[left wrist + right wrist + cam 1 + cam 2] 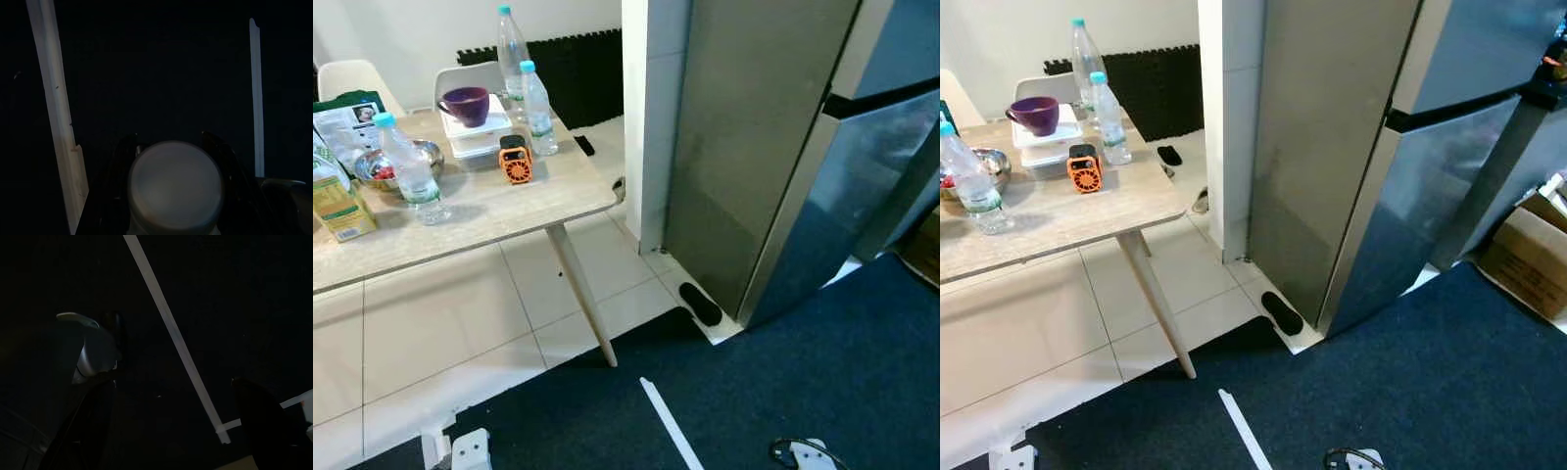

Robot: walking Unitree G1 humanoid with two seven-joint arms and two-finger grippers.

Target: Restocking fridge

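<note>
The tall steel fridge (764, 147) stands on the right with both doors closed, a black seam (886, 96) between them. Water bottles (411, 171) (538, 108) (512, 49) and a juice carton (337, 201) stand on the wooden table (489, 211) at the left. In the dark left wrist view my left gripper (168, 142) is shut on a pale round container (176, 188), seen end-on between the fingers (122, 152). My right gripper (176, 396) hangs open over the dark carpet, its fingers (93, 426) wide apart with nothing between them.
A purple cup (465, 103), a metal bowl (382, 166) and an orange gadget (516, 162) are also on the table. A white pillar (651, 117) stands beside the fridge. White tape (671, 426) crosses the blue carpet. A cardboard box (1533, 255) sits at the far right.
</note>
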